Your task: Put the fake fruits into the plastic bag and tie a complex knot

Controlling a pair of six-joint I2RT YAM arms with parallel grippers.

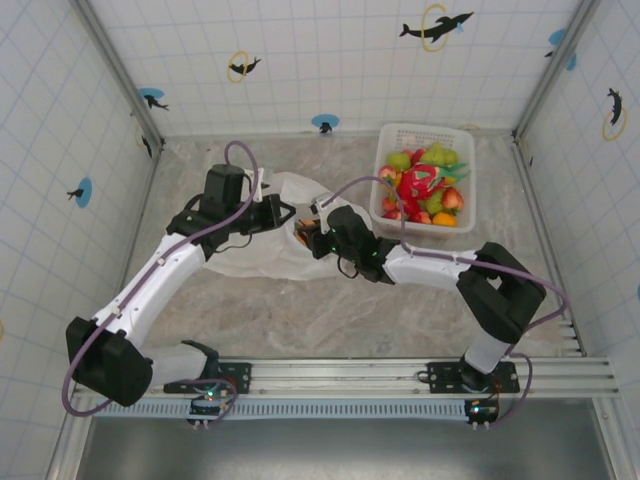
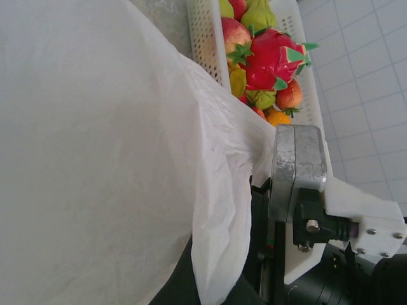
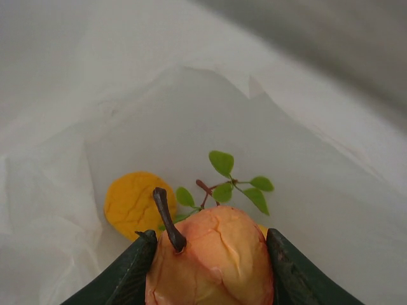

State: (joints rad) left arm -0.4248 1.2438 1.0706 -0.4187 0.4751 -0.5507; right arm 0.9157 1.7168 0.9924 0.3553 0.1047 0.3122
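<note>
The plastic bag (image 1: pixel 245 258) lies crumpled at the table's middle, with its mouth facing right. My left gripper (image 1: pixel 285 213) is shut on the bag's upper edge (image 2: pixel 222 210) and holds it up. At the bag's mouth my right gripper (image 3: pixel 210 254) is opening around an orange-pink fake fruit (image 3: pixel 213 264) with a dark stem, one finger on each side of it. Inside the bag (image 3: pixel 191 108) lie a yellow-orange fruit (image 3: pixel 131 203) and a sprig of green leaves (image 3: pixel 224 181). More fake fruits (image 1: pixel 422 185), among them a pink-red dragon fruit (image 2: pixel 273 60), fill the basket.
The white lattice basket (image 1: pixel 425 131) stands at the back right, close to the right arm's elbow (image 1: pixel 505 290). Tiled walls close in the table on three sides. A metal rail (image 1: pixel 400 375) runs along the near edge.
</note>
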